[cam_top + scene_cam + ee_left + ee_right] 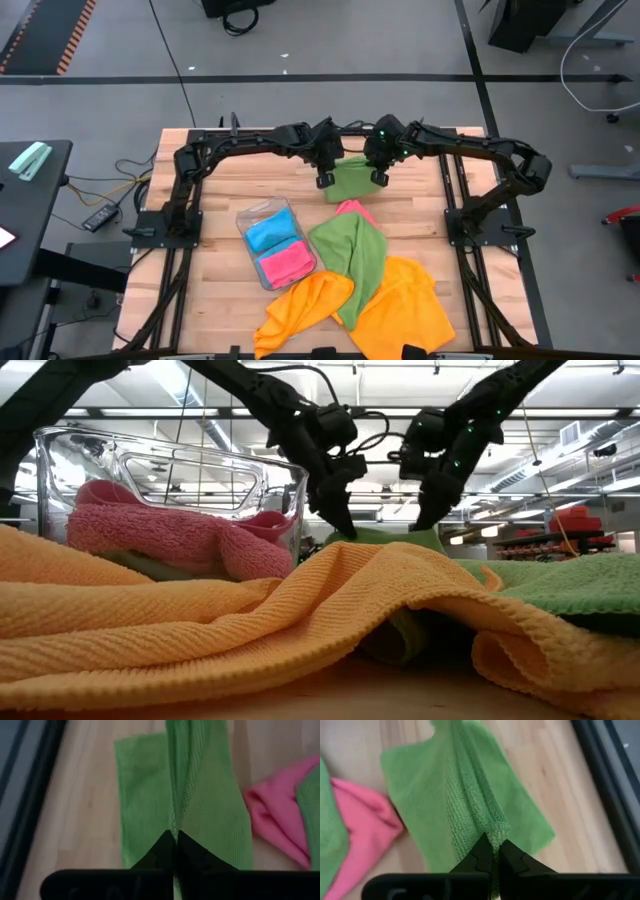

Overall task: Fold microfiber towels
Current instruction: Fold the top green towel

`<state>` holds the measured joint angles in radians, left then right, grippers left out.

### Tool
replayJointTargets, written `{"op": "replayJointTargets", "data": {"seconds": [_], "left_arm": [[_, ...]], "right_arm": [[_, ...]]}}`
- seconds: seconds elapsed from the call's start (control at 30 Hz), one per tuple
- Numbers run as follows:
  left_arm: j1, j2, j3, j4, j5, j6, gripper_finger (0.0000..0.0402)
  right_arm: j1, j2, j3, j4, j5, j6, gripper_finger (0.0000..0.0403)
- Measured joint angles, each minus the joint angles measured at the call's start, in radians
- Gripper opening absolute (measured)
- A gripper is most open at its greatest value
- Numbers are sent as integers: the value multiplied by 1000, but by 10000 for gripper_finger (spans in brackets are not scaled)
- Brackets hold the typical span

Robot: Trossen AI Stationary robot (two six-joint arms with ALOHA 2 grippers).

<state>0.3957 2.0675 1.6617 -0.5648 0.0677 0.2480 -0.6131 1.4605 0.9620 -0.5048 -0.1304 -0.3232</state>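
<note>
Orange towels [250, 610] sprawl closest to the low camera, in front of the clear plastic tray [250, 215], which holds a blue towel [268, 232] and a pink one [285, 262]; beyond the tray, the left gripper [325, 180] and right gripper [379, 178] each pinch a corner of the small green towel [352, 180], fingers clamped tight; another green towel [355, 255] lies beside the tray.

The wooden table [220, 170] carries a folded green towel [352, 182] under the left gripper [325, 181] and right gripper [379, 178]. Nearer lie a clear tray [258, 218], pink towel [352, 209], green towel [352, 255] and orange towels [400, 310].
</note>
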Motion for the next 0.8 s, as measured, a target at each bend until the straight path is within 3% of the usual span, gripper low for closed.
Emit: {"op": "replayJointTargets", "data": {"seconds": [0.8], "left_arm": [[29,78,0,46,-33,-8,28]], "right_arm": [[-80,1,-178,307,-13,-99,25]]}}
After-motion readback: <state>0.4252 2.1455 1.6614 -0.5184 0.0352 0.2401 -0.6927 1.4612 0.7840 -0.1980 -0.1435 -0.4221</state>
